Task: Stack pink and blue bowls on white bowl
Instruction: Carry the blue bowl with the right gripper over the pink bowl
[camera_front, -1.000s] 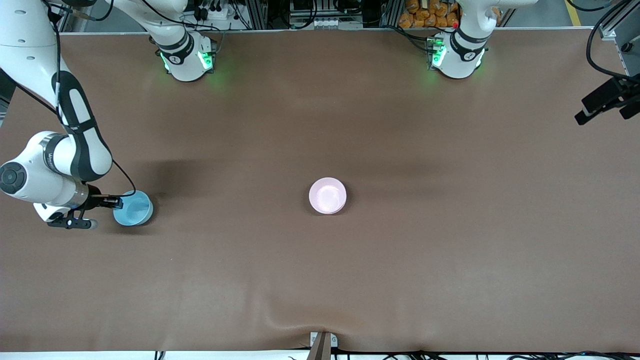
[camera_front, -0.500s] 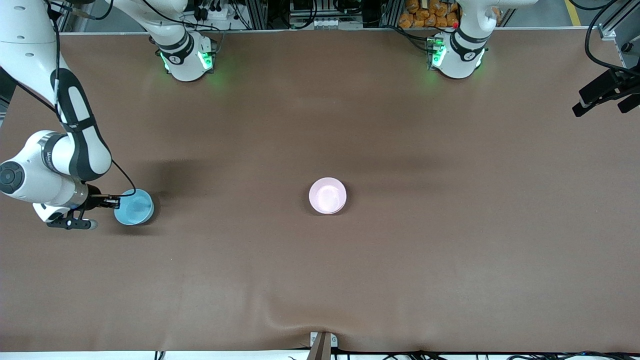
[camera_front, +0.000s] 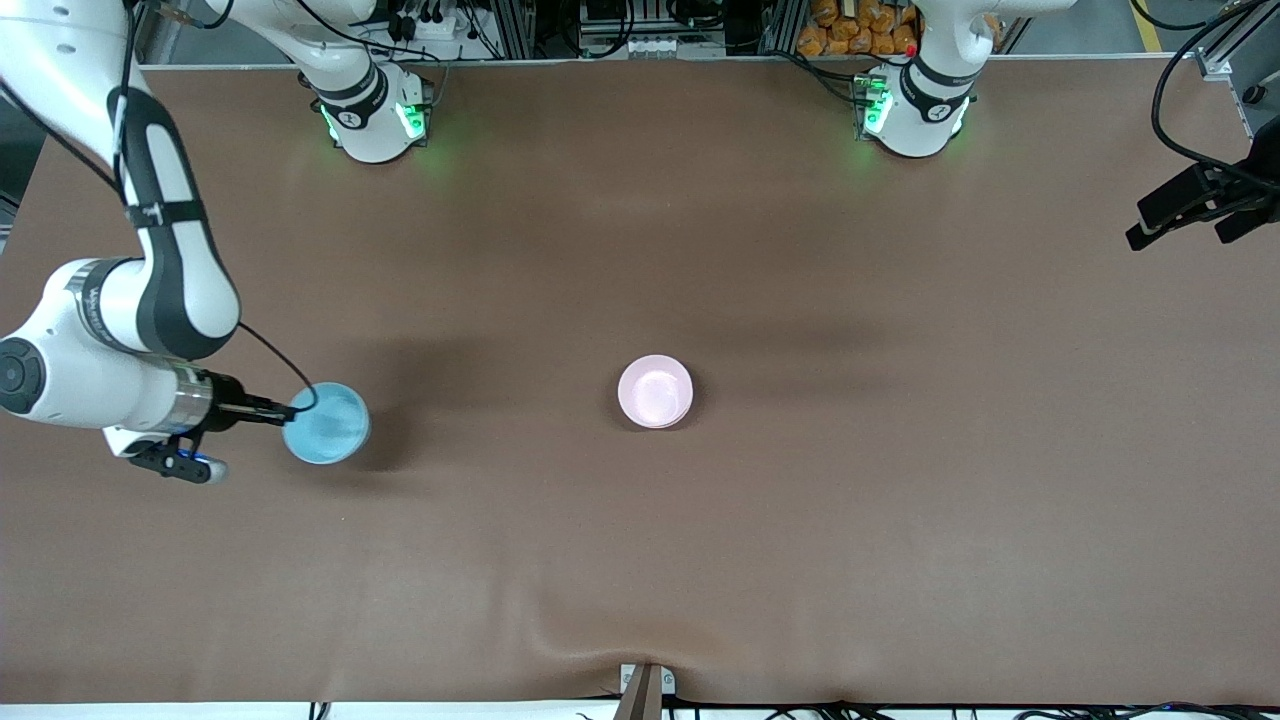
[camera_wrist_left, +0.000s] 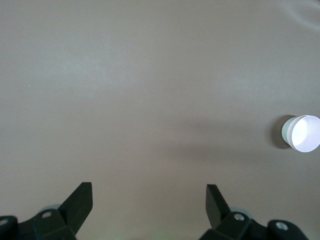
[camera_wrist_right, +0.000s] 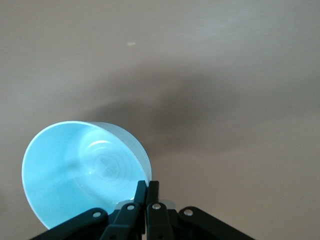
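My right gripper (camera_front: 290, 410) is shut on the rim of the light blue bowl (camera_front: 327, 424) and holds it tilted above the table, toward the right arm's end. In the right wrist view the closed fingers (camera_wrist_right: 148, 189) pinch the blue bowl's (camera_wrist_right: 80, 170) wall. The pale pink bowl (camera_front: 655, 391) sits upright at the middle of the table. It seems nested in the white bowl, whose pale wall (camera_wrist_left: 285, 131) shows in the left wrist view. My left gripper (camera_front: 1185, 225) is open and empty, up over the left arm's end of the table, also seen in its wrist view (camera_wrist_left: 149, 200).
The brown table cloth (camera_front: 640, 560) has a ripple at its edge nearest the front camera. A small bracket (camera_front: 645, 685) sits at the middle of that edge. The two arm bases (camera_front: 375, 115) (camera_front: 915, 110) stand along the top.
My right gripper has lifted the blue bowl and carried it toward the middle of the table. The left gripper has drifted slightly lower. The pink bowl has not moved.
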